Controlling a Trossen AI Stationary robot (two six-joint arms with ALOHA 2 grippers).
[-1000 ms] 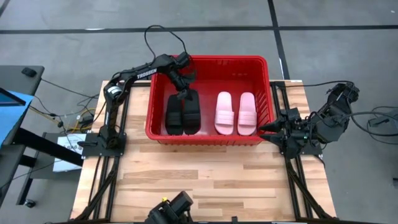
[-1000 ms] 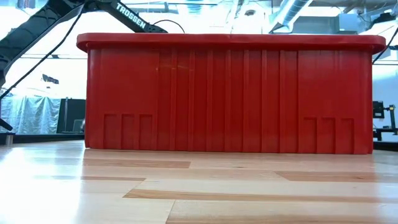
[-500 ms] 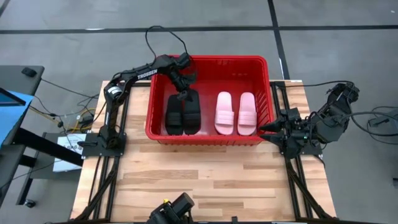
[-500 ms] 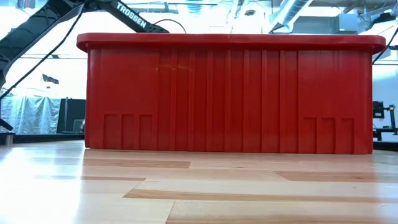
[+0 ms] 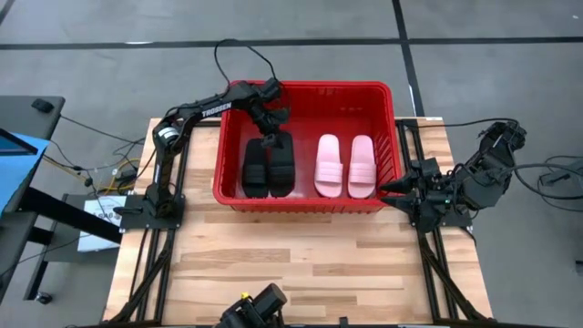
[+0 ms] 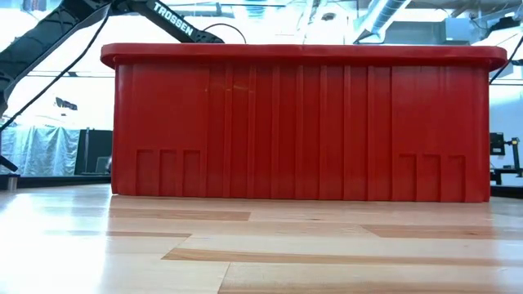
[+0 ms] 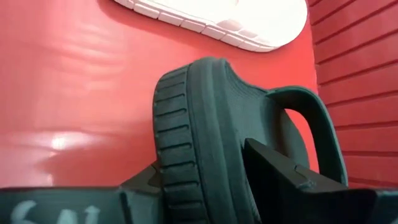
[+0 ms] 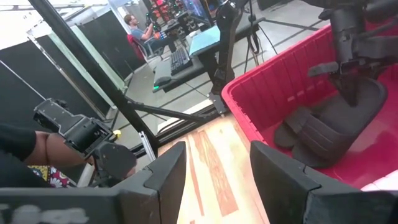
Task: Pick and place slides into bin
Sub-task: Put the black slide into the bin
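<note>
The red bin stands at the table's far middle and fills the low view. Two pale pink slides lie side by side on its floor at the right. Two black slides lie at the left. My left gripper reaches down into the bin and is shut on the right-hand black slide. The other black slide lies beside it. My right gripper waits open outside the bin's right wall. My left gripper pinches the black slide's far end between its two fingers, coming from above. The sole's ridged edge shows between them. One finger is on the footbed side next to the strap, the other on the underside. The slide's near end rests on the bin floor.
A pink slide's sole shows just beyond the held slide. The bin's front wall is close by. Bare wooden table lies in front of the bin. A person sits in the room behind.
</note>
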